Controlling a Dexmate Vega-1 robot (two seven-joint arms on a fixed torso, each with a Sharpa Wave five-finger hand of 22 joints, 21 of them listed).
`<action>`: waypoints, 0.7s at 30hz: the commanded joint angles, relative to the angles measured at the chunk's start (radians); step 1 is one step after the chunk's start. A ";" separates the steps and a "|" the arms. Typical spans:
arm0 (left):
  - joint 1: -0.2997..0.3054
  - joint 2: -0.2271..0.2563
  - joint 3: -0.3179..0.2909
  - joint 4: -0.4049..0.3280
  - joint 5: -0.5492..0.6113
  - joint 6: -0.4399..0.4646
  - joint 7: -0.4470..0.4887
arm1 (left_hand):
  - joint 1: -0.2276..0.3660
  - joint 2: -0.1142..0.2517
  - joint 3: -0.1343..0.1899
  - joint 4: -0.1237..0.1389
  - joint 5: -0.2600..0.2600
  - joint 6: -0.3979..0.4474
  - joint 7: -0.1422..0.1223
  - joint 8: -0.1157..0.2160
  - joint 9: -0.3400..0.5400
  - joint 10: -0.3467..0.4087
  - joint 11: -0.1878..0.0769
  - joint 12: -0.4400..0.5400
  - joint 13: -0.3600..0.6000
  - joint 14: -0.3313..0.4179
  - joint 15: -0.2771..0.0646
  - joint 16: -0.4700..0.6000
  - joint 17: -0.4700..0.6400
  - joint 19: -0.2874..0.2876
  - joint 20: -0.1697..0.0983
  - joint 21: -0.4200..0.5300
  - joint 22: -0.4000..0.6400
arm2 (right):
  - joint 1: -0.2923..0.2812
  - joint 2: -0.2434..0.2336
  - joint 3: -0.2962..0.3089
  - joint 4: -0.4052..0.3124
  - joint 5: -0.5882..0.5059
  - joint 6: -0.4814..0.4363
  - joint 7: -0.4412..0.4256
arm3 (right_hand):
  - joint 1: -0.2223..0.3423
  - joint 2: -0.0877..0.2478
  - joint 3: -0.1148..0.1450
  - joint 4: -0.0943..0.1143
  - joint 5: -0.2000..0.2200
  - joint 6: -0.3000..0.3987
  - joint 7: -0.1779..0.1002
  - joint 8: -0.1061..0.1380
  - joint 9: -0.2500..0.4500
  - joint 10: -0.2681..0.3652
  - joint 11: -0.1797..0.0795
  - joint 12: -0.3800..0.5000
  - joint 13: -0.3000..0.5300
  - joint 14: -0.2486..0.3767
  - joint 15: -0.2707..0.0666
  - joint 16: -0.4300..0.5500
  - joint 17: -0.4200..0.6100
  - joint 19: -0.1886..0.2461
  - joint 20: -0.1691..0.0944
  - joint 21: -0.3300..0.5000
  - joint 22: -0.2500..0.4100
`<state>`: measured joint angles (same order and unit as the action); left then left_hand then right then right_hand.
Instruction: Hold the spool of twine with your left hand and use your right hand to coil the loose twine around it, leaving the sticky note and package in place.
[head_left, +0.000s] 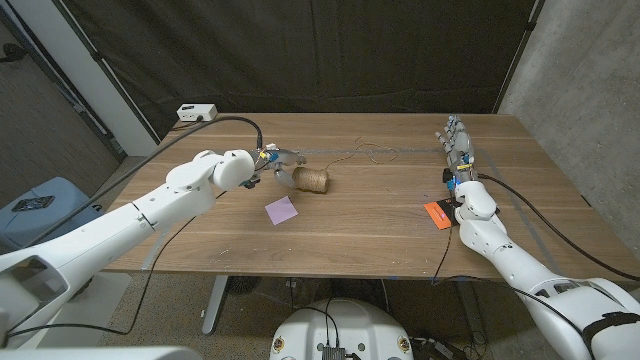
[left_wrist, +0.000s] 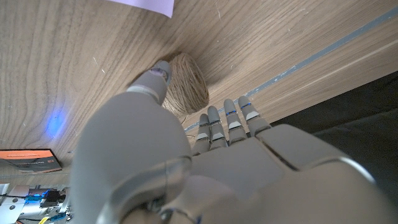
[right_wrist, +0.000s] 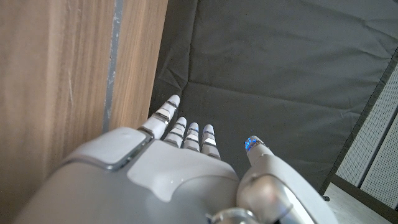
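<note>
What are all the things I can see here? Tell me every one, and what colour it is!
Spool of twine: one, tan, lying on its side left of the table's middle, by the left hand.
Loose twine: one thin strand, tan, trailing from the spool toward the table's far side.
Sticky note: one, light purple, just in front of the spool.
Package: one, orange, flat, near the table's right front, beside the right arm.
Small box: one, white, at the far left corner.
Table: one, brown wood.
Curtain: black, behind the table.
Left hand: one, white and grey, at the spool, thumb against it.
Right hand: one, white and grey, fingers spread, holding nothing, near the table's far right edge.
</note>
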<state>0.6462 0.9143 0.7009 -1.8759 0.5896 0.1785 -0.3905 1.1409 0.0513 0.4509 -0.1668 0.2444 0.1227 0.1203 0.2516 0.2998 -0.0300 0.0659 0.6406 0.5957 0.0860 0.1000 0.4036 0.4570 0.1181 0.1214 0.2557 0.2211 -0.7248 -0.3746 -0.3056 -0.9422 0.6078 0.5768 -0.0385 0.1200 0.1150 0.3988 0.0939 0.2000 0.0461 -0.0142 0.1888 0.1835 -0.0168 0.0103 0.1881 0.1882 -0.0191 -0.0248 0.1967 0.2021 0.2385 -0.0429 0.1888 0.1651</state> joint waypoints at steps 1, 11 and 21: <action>0.004 -0.009 0.001 0.016 0.014 -0.012 0.030 | 0.016 -0.002 -0.002 -0.002 0.005 0.015 -0.001 0.007 0.003 0.010 -0.002 0.011 0.005 0.011 0.002 0.012 0.006 0.012 0.001 0.010 0.003 | 0.007 -0.036 -0.010 -0.044 -0.011 -0.044 -0.009 | 0.000 0.010 0.009 -0.002 -0.002 -0.005 0.004 0.004 0.004 -0.005 0.000 0.007 0.004 -0.006 0.001 0.005 0.002 0.002 -0.014 0.004 0.006; 0.006 -0.024 0.010 0.030 0.024 -0.008 0.044 | 0.025 -0.003 -0.002 -0.003 0.008 0.010 -0.004 0.005 0.006 0.004 -0.003 0.012 0.008 0.008 0.003 0.013 0.008 0.010 0.001 0.010 0.003 | 0.029 -0.015 -0.015 0.021 -0.003 -0.020 0.025 | 0.000 0.010 0.011 -0.003 -0.002 -0.004 0.005 0.004 0.004 -0.003 0.001 0.008 0.004 -0.006 0.000 0.006 0.002 0.002 -0.014 0.004 0.006; 0.031 -0.029 0.020 0.015 0.082 0.005 0.108 | 0.033 -0.003 -0.005 -0.001 0.010 0.038 -0.013 0.017 0.010 0.017 -0.009 0.022 0.012 0.022 -0.005 0.025 0.014 0.017 -0.003 0.013 0.004 | 0.049 -0.003 -0.015 0.082 0.002 0.017 0.059 | 0.000 0.010 0.011 -0.004 -0.002 -0.005 0.005 0.004 0.004 -0.003 0.002 0.008 0.004 -0.005 0.000 0.006 0.002 0.002 -0.013 0.004 0.006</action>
<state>0.6576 0.8921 0.7126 -1.8530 0.6248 0.1712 -0.3359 1.1634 0.0472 0.4509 -0.1669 0.2478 0.1451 0.1123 0.2594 0.3044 -0.0238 0.0597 0.6563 0.6050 0.1006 0.0961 0.4221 0.4663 0.1270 0.1195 0.2633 0.2211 -0.6962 -0.3898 -0.3187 -0.9193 0.6039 0.5610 -0.0122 0.1200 0.1149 0.4020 0.0906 0.2000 0.0408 -0.0088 0.1888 0.1835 -0.0168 0.0103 0.1881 0.1882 -0.0191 -0.0248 0.1967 0.2021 0.2385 -0.0429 0.1888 0.1650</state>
